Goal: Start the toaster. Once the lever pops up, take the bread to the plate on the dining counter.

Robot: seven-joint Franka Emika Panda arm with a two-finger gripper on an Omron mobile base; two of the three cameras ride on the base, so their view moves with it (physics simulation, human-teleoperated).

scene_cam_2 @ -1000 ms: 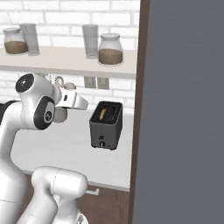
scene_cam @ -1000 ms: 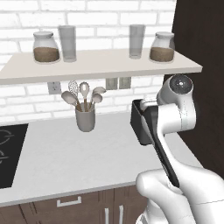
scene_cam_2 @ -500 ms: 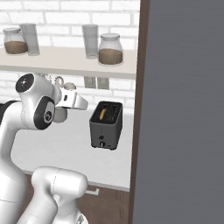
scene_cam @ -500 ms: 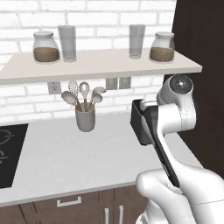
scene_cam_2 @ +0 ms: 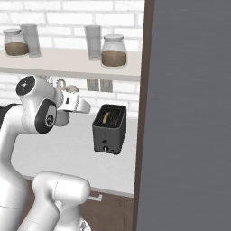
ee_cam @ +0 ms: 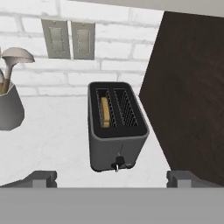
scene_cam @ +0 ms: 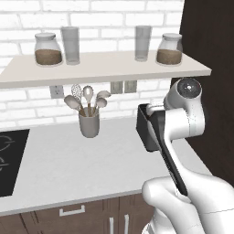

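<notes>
With the gripper (ee_cam: pixel 111 178) spread wide and empty at the bottom of the hand view, the toaster (ee_cam: pixel 115 126) at centre frame, holding the bread (ee_cam: pixel 104 112), is being waited on; its front lever (ee_cam: pixel 117 164) is already down and should be left to pop up

i count one toaster (ee_cam: pixel 116 127) on the worktop (scene_cam: pixel 68 164), with two slots in its top and one slice of bread (ee_cam: pixel 104 112) standing in the slot at 9 o'clock. one grey utensil cup (scene_cam: pixel 89 124) sits at about 10 o'clock from the toaster in the hand view, and from the left base view i make out five utensils (scene_cam: pixel 87 98) in it. on the shelf (scene_cam: pixel 100 67) i count two lidded jars (scene_cam: pixel 48 49) with brown contents and two empty glass tumblers (scene_cam: pixel 70 45). two wall sockets (ee_cam: pixel 69 39) sit side by side at 12 o'clock above the toaster. one black cooktop (scene_cam: pixel 10 160) lies at 9 o'clock in the left base view
</notes>
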